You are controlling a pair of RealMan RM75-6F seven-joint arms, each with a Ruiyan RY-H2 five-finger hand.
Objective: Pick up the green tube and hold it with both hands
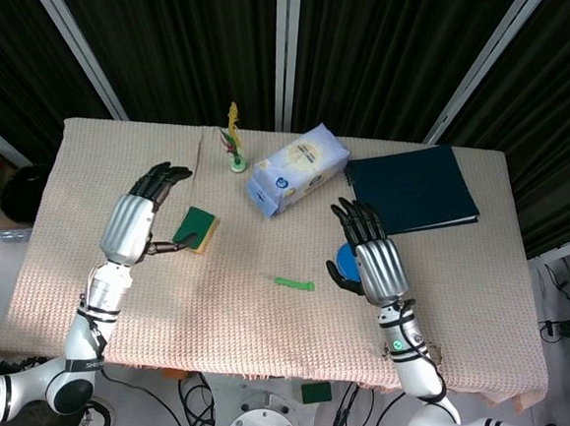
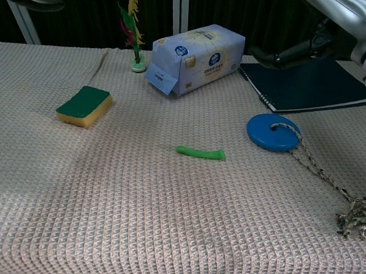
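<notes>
green tube (image 2: pixel 200 152), slim, slightly curved, lying flat

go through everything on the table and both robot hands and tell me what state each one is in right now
green tube: lying flat on the cloth, untouched
left robot hand: open, raised above the sponge
right robot hand: open, raised above the blue disc
sponge: flat, green side up
blue disc: flat, rope tied through it
tissue pack: lying on its side, flap loose
notebook: closed
toy plant: upright
</notes>
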